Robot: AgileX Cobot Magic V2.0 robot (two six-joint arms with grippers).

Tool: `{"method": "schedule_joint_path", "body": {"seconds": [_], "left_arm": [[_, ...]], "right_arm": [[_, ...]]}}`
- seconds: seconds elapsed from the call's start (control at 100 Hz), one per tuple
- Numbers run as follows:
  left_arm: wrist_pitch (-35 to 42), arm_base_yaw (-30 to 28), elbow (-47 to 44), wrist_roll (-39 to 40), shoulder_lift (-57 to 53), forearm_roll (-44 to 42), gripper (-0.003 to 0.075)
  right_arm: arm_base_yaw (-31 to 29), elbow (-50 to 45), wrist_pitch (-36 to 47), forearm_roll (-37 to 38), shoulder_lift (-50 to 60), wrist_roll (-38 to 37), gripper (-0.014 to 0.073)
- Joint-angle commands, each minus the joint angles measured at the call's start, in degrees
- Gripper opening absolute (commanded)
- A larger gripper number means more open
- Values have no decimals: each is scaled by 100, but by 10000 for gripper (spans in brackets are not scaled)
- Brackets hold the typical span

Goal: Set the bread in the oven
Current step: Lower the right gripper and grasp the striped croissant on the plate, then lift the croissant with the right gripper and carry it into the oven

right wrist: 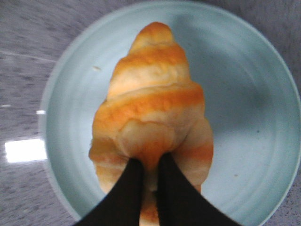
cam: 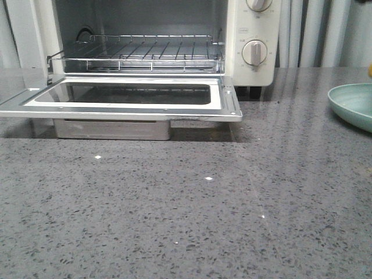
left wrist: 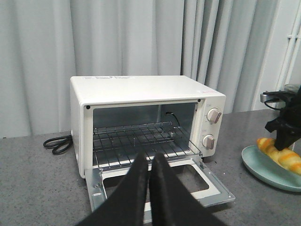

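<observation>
The bread (right wrist: 153, 108), a golden striped croissant roll, lies on a pale green plate (right wrist: 249, 94). My right gripper (right wrist: 149, 162) is shut on the bread, pinching a fold of its middle. It also shows in the left wrist view (left wrist: 286, 129) over the bread (left wrist: 277, 153). The cream-white oven (left wrist: 146, 89) stands with its glass door (cam: 125, 93) dropped flat and its wire rack (cam: 145, 55) bare. My left gripper (left wrist: 149, 157) is shut and empty, held in front of the open door. Neither gripper shows in the front view.
The plate's rim (cam: 351, 104) shows at the right edge of the front view, to the right of the oven. A black power cord (left wrist: 59, 143) lies coiled left of the oven. Grey curtains hang behind. The grey speckled countertop (cam: 186, 209) runs in front of the oven.
</observation>
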State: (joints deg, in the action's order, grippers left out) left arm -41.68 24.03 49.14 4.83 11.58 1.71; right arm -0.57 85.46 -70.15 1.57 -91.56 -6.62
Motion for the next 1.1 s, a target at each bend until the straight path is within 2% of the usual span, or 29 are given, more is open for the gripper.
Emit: {"method": "schedule_joint_path", "body": {"seconds": [0.0,0.3,0.48,0.67,0.81,1.09], "left_arm": [[288,-14,233,23,64,-39,-22],[181,-14,233,23,-85,-214,-22],[46,-14,233,23,-158,-171,-22],[21,-14,233,23,-158,-137,-22],[18,-14,233,23,-158,-137,-22],[-17,-14,233,23,-158,-57,-22]], "right_arm": [[306,241,-519,32,582,143,-69],[1924,241,-519,32,1513,193,-69],[3004,241,-519,43,1543,400,-67],[3971,246,-519,847,1197,400,-67],[4261,554,-519,1137,902,400,-67],[4341,2059,-519,1148,93,747,-67]]}}
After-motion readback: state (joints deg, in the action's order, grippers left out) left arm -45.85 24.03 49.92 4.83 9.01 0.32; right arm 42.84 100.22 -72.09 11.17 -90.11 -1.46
